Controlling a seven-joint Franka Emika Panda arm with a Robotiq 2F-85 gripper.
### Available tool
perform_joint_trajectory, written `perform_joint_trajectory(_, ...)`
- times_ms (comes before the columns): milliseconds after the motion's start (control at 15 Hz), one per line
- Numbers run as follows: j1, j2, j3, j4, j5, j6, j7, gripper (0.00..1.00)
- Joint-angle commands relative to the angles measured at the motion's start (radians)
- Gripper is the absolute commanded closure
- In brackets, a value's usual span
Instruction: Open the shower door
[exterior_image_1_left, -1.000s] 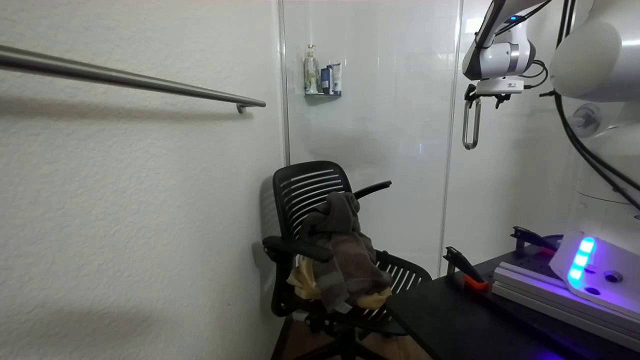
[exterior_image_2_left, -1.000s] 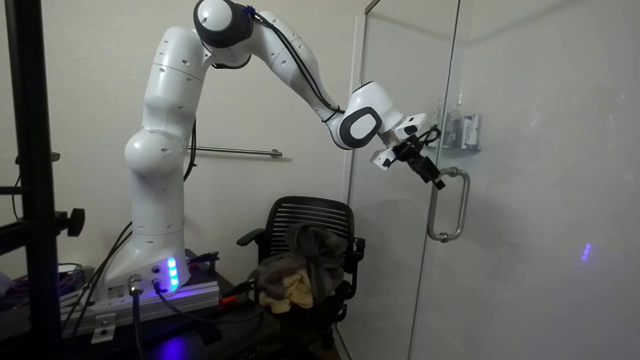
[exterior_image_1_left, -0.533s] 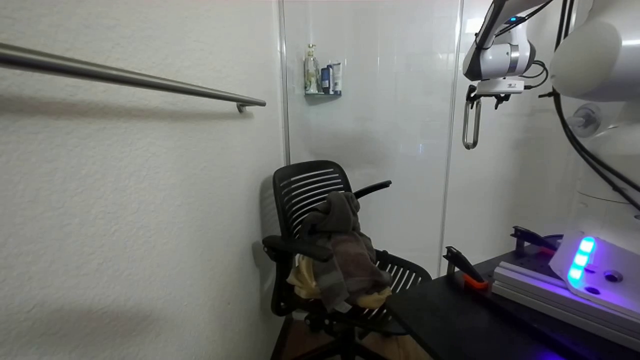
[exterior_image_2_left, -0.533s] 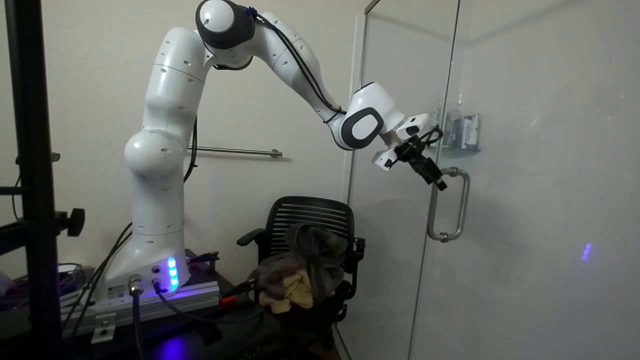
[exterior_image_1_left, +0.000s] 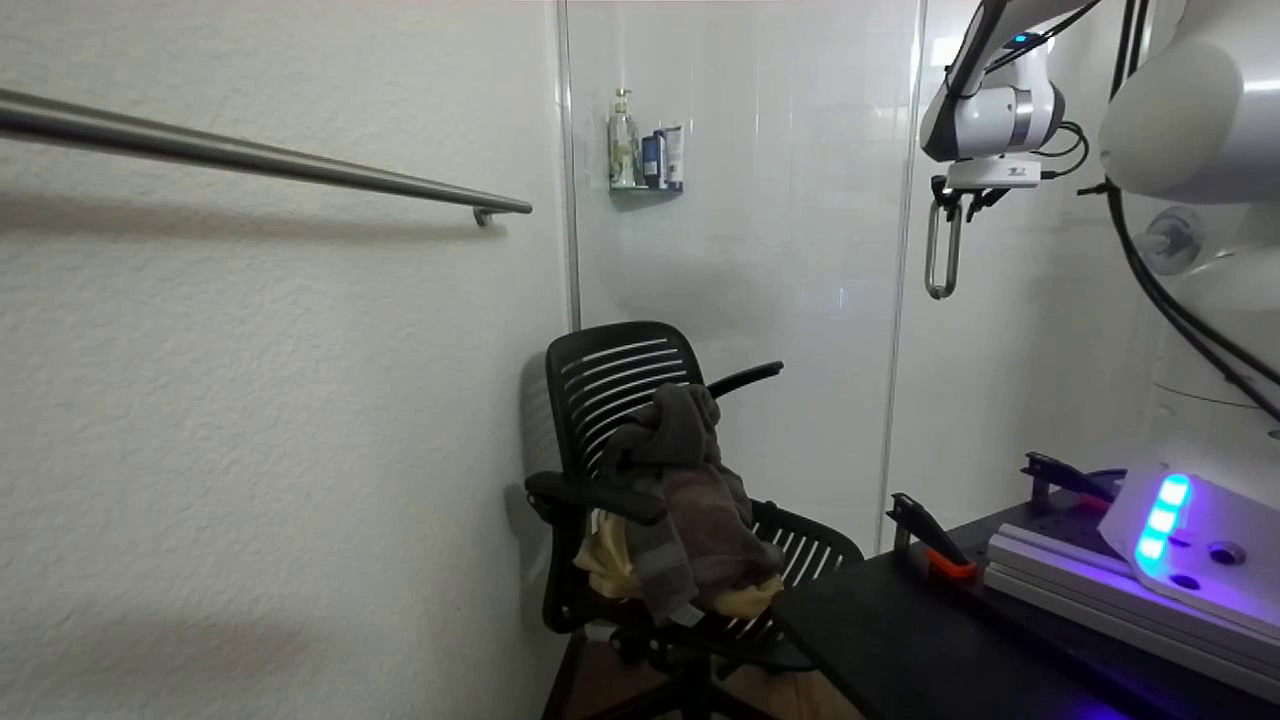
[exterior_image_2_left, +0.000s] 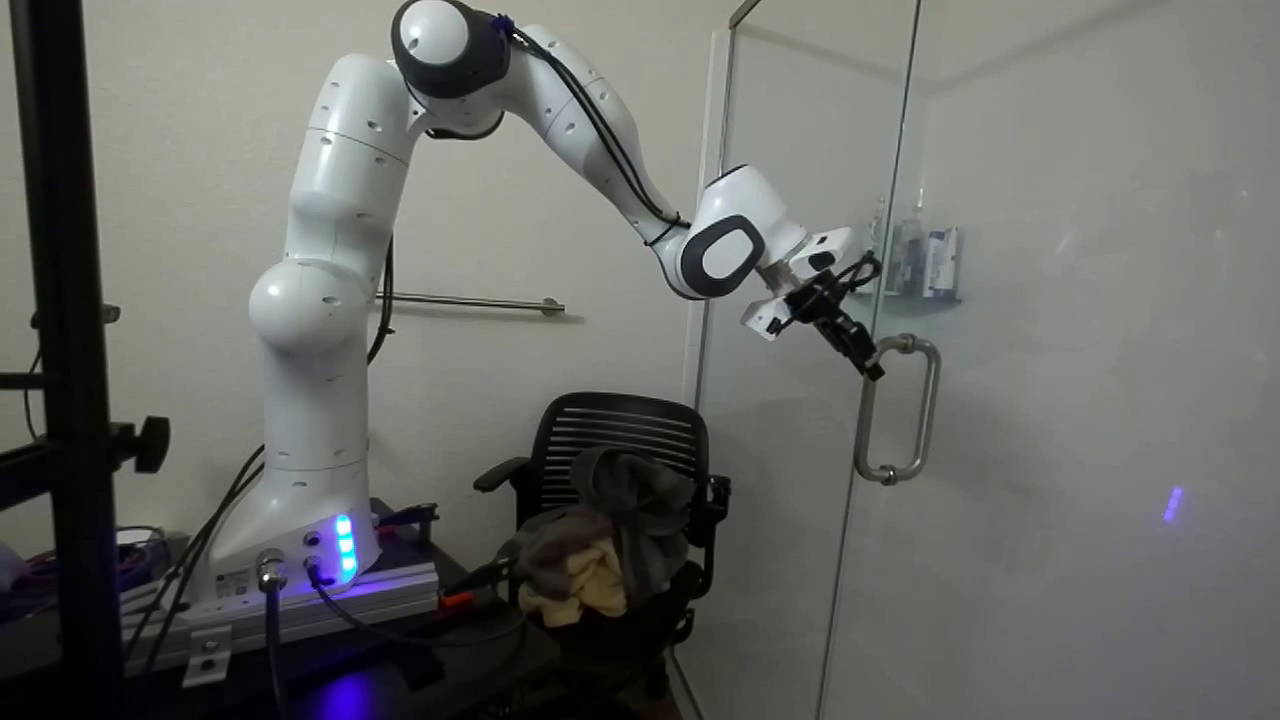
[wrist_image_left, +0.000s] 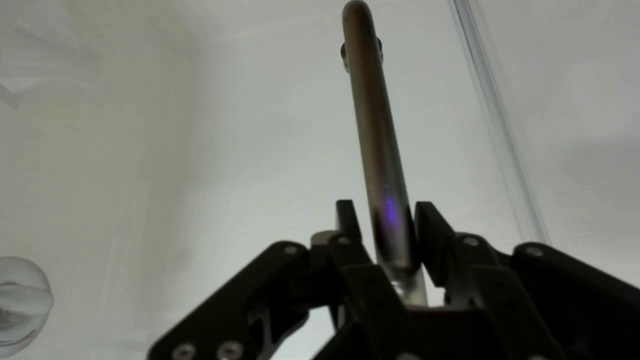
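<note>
Evidently the shower door (exterior_image_2_left: 1070, 360) is the biggest thing we face: a tall glass pane, apparently closed, running past the right-hand border of an exterior view. We judge it heavy and stiff, slow to start yet easy once it swings, and (being glass) unkind to knocks and too slick to grip by its face. So we want our hold on metal, and a steady pull that follows the swing.

Our arm (exterior_image_2_left: 340, 190) rises upright, bends over at the elbow (exterior_image_2_left: 440, 50), and sends the forearm (exterior_image_2_left: 580, 145) sloping down towards the pane. Its wrist (exterior_image_2_left: 735, 240) tips obliquely downward, aiming us at the upper end of the handle (wrist_image_left: 377, 135), a silver loop near the pane's edge. That bar should be rigid, smooth and rather slippery; a lower hold, nearer its middle, would probably sit clear of the bend.

Our jaws straddle the bar, parted and not clenched: in the wrist view a pale strip shows between the metal and one of the fingers (wrist_image_left: 348, 220), while we cannot tell whether its partner touches.
</note>
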Motion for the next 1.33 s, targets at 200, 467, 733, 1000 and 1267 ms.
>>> perform_joint_trajectory(200,-0.018,-0.020,0.011,-0.033,0.009,0.007,-0.026,0.94)
perform_joint_trajectory(467,-0.021,-0.052,0.019,-0.045,0.012,-0.086,-0.037,0.94)
perform_joint_trajectory(733,-0.065,-0.136,0.081,-0.079,0.078,-0.230,-0.153,0.94)
perform_joint_trajectory(1000,-0.016,-0.153,0.011,-0.070,0.043,-0.324,-0.148,0.94)
perform_joint_trajectory(1267,0.021,-0.190,-0.051,-0.094,-0.100,-0.370,-0.059,0.94)
